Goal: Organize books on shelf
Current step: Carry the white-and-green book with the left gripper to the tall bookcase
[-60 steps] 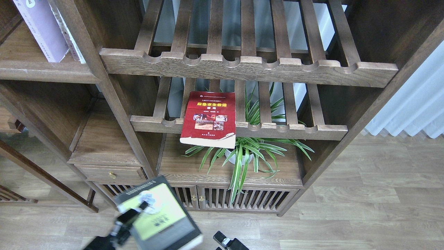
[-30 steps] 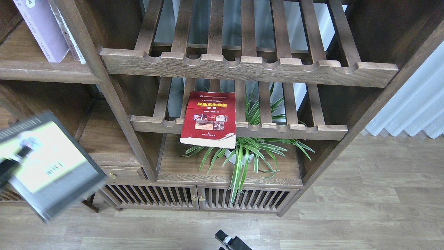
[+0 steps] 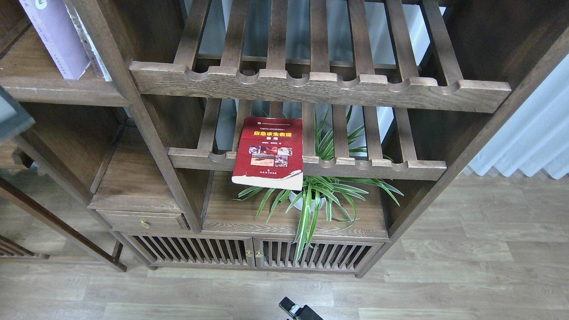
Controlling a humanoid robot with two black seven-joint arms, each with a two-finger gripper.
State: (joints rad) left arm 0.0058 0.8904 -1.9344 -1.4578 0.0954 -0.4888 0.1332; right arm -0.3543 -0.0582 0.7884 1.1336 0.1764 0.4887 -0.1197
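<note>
The pale lilac book stands upright on the flat dark-brown shelf at the top left, with another thin book's pages beside it. The red book with photos lies flat on the lower slatted rack, its front end overhanging the rail. Only a grey corner of the thick book shows at the left edge, just below the shelf's front. My left gripper is out of view. Only a small dark tip of my right gripper shows at the bottom edge; I cannot tell its fingers apart.
Two slatted racks with scalloped front rails fill the middle. A potted spider plant stands on the cabinet top under the red book. A small drawer sits at lower left. A white curtain hangs at right.
The thick book has swung from the lower middle up and to the left, and now almost all of it, with the left gripper, is past the left edge. The right gripper has barely moved.
</note>
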